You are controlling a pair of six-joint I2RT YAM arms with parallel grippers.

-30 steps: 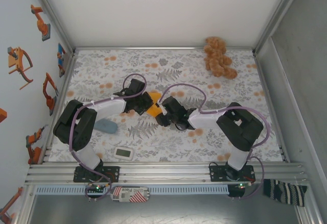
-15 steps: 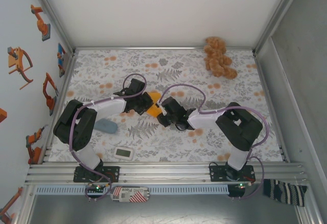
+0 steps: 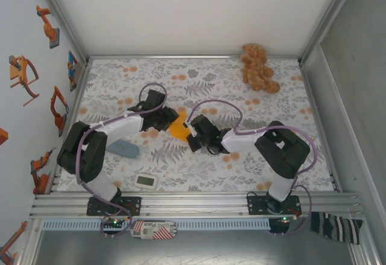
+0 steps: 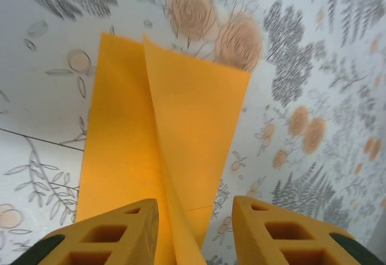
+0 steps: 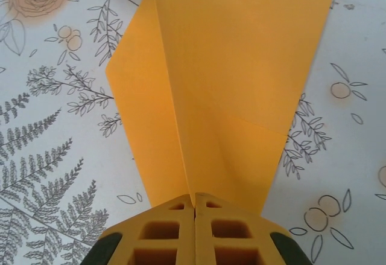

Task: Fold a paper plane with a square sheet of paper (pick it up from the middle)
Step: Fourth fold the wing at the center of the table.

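Left tool [image 4: 193,209]: is standing open, its two yellow fingers [image 4: 114,238] sitting well apart with a wide gap between them.
Right tool [image 5: 194,203]: is pinching shut on the paper, its yellow pads [image 5: 163,235] pressing together with the raised fold caught between them.
Orange sheet of paper [image 5: 229,78]: is lying creased in the gap between the two tools, which are facing each other from opposite ends. Seen from the right wrist, it is fanning out ahead of the closed fingertips in two flaps that are meeting at a ridge at the pads.
Sheet at the left tool: is running forward from between the open fingers. One flap is lying flat by the left finger, and the other is rising along a centre fold towards the right finger. Whether either finger is touching the paper cannot be told.
Floral cloth [image 3: 241,96]: is covering the counter under both tools and showing on each side of the sheet.
Plush toy [image 3: 258,67]: is sitting well apart from the right tool, far beyond it at the back corner of the counter.
Blue-grey pad [image 3: 125,150]: is lying on the near side of the left tool, beside that arm's forearm.
Small white device [image 3: 146,181]: is resting nearer the front edge again, near the left arm's base.
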